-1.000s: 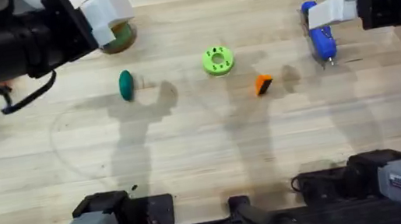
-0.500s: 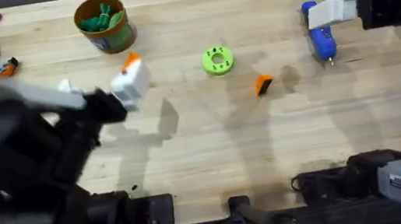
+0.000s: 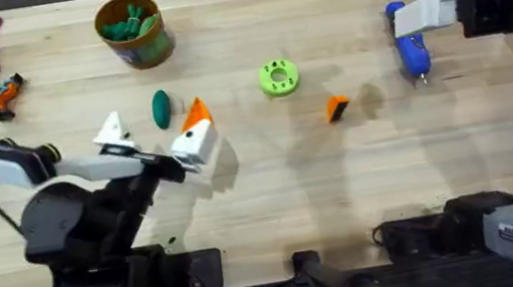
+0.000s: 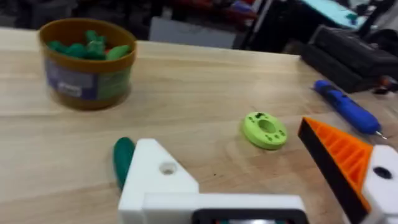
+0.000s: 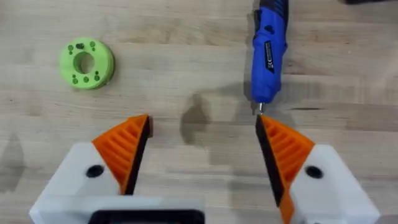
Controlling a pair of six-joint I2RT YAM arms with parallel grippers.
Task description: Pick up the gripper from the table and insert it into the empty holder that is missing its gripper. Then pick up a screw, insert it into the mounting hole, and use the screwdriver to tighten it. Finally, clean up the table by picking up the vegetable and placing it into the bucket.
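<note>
In the overhead view, the left gripper [image 3: 155,138] hangs over the left half of the table [image 3: 273,191] with its jaws spread wide and nothing between them. One jaw carries an orange finger, the other is the empty holder [image 3: 112,131], a bare white block. The vegetable [image 3: 161,108] lies on the wood just beyond the gap between the 2 jaws, and the bucket [image 3: 132,29] stands farther past it. The gripper [image 3: 336,107], the small orange wedge, lies well to the right of this claw, beyond the green ring [image 3: 277,76]. The right gripper [image 3: 429,10] hovers at the far right, above the screwdriver [image 3: 410,44].

In the left wrist view, the empty holder [image 4: 158,180] shows its mounting hole, and the vegetable [image 4: 123,160] lies just beside it. The bucket [image 4: 86,61] stands farther off, with green pieces inside.

In the right wrist view, the right gripper [image 5: 202,134] is released and wide, with 2 orange fingers and only bare wood between them. The tip of the screwdriver [image 5: 269,53] lies near one finger, and the green ring [image 5: 86,63] lies past the other.
</note>
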